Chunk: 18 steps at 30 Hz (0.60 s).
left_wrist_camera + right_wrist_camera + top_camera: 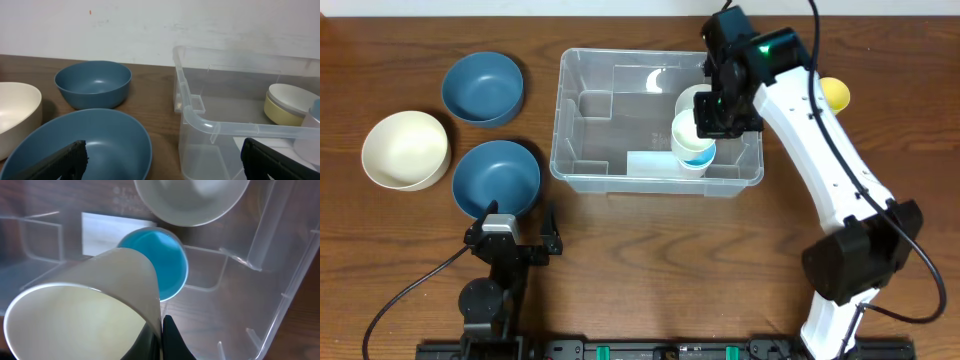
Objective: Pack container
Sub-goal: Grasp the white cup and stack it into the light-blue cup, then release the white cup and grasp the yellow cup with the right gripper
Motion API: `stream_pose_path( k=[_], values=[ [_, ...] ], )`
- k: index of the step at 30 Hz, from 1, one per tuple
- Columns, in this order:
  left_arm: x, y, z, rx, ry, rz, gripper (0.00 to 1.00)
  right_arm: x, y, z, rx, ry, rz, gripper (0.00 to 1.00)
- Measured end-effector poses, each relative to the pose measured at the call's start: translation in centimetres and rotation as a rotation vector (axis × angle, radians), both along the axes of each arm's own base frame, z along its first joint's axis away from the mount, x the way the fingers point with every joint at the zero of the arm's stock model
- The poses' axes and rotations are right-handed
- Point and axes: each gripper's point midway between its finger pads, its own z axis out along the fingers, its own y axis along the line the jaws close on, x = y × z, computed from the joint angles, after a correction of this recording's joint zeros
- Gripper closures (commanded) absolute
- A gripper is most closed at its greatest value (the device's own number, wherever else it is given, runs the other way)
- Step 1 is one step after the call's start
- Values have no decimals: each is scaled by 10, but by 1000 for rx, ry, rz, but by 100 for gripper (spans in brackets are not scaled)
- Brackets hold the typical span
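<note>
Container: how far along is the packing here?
Done: a pale bowl and a blue cup sit inside the container. In hand: the right gripper holds a white cup above the blue cup, not yet released. Probably left: far blue bowl, near blue bowl, cream bowl and yellow item, all outside. The left gripper is open.

The worktop (650, 260) is brown wood, grain showing, low sheen. The container (560, 120) is clear smooth plastic, glossy, with glare on its walls. The far blue bowl (483, 87), near blue bowl (497, 178) and cream bowl (406, 149) look smooth and satin. The pale cup (85, 300) is matt; the blue cup (162, 270) shines faintly. The right arm (820, 150) has a shell of glossy white plastic.
</note>
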Motion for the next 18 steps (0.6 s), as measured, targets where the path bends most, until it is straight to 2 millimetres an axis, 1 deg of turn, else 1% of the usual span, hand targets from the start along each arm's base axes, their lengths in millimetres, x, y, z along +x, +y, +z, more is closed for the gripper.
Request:
stream_pose_path(
  k=[7,8,10,11,12,14,18],
  values=[
    [0,0,0,0,0,0,2,2,-8,-5,-47,-5,-14,98],
    [0,0,0,0,0,0,2,2,-9,-7,-55,-1,-15,97],
    [0,0,0,0,0,0,2,0,-11,-13,-65,10,-16,80],
    [0,0,0,0,0,0,2,-1,-12,-17,-71,16,-23,64],
    [0,0,0,0,0,0,2,-2,-12,-21,-74,22,-28,54],
    [0,0,0,0,0,0,2,-2,-13,-26,-82,28,-22,50],
    [0,0,0,0,0,0,2,-1,-14,-29,-85,25,-27,48]
  ],
)
